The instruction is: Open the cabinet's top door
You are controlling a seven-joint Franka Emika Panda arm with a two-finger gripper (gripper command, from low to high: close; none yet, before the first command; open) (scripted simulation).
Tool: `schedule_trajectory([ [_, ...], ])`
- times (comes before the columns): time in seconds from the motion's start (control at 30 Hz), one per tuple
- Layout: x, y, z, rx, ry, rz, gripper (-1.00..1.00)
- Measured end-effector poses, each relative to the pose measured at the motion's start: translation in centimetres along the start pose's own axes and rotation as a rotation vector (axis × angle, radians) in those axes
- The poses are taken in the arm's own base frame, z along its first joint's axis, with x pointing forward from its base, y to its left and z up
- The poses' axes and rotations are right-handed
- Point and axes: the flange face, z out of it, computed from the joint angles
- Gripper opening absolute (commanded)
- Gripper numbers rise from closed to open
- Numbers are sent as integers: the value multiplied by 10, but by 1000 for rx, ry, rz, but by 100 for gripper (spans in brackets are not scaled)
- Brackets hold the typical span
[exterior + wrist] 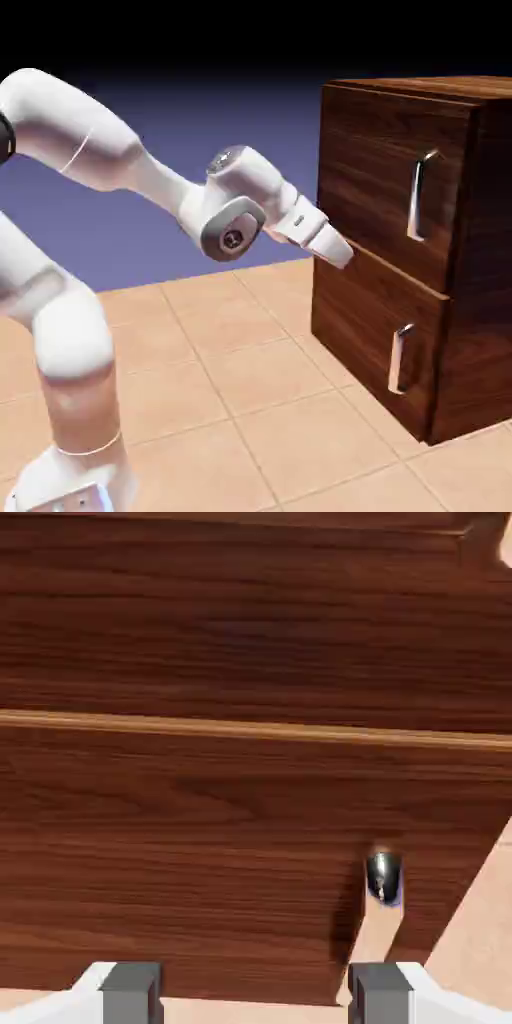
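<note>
**Gripper spread wide, close to the cabinet front**

The gripper (338,250) stands wide apart with nothing between its jaws; in the hand view its two grey fingertips (131,990) sit far apart at the bottom edge, only wood grain and floor showing between them. In the exterior view it points right and slightly down, its tip near the seam between the two stacked panels, at the left edge of the cabinet (480,250); whether it touches the wood cannot be told.

The hand view fills with dark walnut, crossed by a pale seam line, and shows the lower handle (383,876) end-on as a small metallic knob. The exterior view shows the top door (380,180), shut flush, on the right of the scene. Its long silver bar handle (420,195) runs vertically, well right of the gripper. The shorter lower handle (400,358) is also upright. The tiled floor (250,400) is tan. No writing can be read anywhere.
</note>
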Motion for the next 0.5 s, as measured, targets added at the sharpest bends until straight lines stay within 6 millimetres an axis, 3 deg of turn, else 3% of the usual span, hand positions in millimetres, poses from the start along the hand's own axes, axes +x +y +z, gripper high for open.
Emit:
schedule_trajectory([
  [0.5, 12, -41, -42, 100, 102, -52, 0],
])
